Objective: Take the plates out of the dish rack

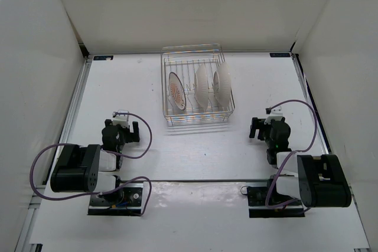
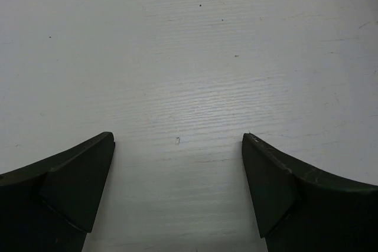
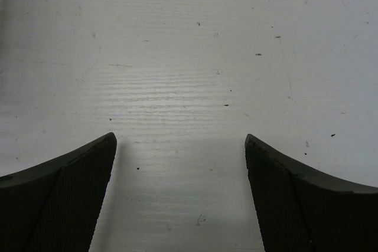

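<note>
Three plates [image 1: 202, 87] (upright), one dish rack [image 1: 192, 120]

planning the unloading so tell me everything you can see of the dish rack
The dish rack is a rectangular basket of thin silver wire, sitting level on the white table near its far edge, roughly centred. Three plates stand on edge inside, side by side; the leftmost shows a reddish patterned face. Nothing else touches it.

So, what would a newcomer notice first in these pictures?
The wire dish rack stands at the far middle of the table, with three plates on edge inside; the leftmost plate shows a reddish patterned face. Nearer, the left gripper and the right gripper hang open, one on each side, holding nothing.
</note>
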{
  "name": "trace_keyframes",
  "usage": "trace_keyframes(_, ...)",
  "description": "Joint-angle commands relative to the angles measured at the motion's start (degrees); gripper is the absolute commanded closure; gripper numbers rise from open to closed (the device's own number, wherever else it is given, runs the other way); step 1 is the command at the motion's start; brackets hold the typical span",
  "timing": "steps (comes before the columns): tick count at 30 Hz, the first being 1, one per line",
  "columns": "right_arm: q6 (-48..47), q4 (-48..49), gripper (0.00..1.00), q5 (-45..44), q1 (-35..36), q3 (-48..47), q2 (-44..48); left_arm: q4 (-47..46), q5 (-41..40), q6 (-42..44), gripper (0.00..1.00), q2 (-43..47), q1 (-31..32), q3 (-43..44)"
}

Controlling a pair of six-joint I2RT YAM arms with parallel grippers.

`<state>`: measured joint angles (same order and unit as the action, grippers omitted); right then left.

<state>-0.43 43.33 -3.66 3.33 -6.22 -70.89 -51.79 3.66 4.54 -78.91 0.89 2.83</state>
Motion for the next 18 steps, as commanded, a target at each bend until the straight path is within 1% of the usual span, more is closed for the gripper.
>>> trace_keyframes(1, -1.15, 1.66, 0.10, 0.93, -0.26, 0.06, 0.05, 2.75, 0.38, 0.65, 0.00, 0.16, 0.17, -4.50)
trace_keyframes(8, -0.89, 1.06, 0.10, 1.02, -0.43, -0.20, -0.12, 2.92, 0.56, 0.91, 0.00, 0.16, 0.17, -4.50)
trace_keyframes(10, -0.02, 0.53, 0.10, -0.37, -0.43, -0.81, -0.30, 2.92, 0.64, 0.74, 0.00, -0.01, 0.17, -4.50)
trace_keyframes(12, -1.15, 1.66, 0.10, -0.12, -0.26, -0.81, 1.27, 3.01, 0.65, 0.83, 0.00, -0.01, 0.17, -4.24)
trace_keyframes(13, -2.11, -8.60, 0.10, 0.75, -0.08, -5.60, 4.59, 2.84, 0.65, 0.65, 0.00, 0.16, 0.17, -4.41)
trace_keyframes(15, -0.03, -20.68, 0.10, -0.37, 0.27, -11.94, 9.60, 2.49, 0.21, 0.56, 0.00, 0.34, 0.17, -4.50)
trace_keyframes(16, 4.25, -25.44, 0.10, -2.21, 0.01, -15.02, 10.59, 3.96, -0.84, -0.05, 0.00, 3.21, 0.08, -4.41)
trace_keyframes(17, 10.64, -40.19, 0.10, -2.05, -0.17, -25.75, 12.43, 12.42, -1.81, -0.40, 0.00, 5.42, 0.08, -4.15)
trace_keyframes(18, 11.32, -44.78, 0.10, -1.01, 0.00, -29.78, 12.88, 16.50, -2.16, -1.01, 0.00, 12.83, 0.17, -0.93)
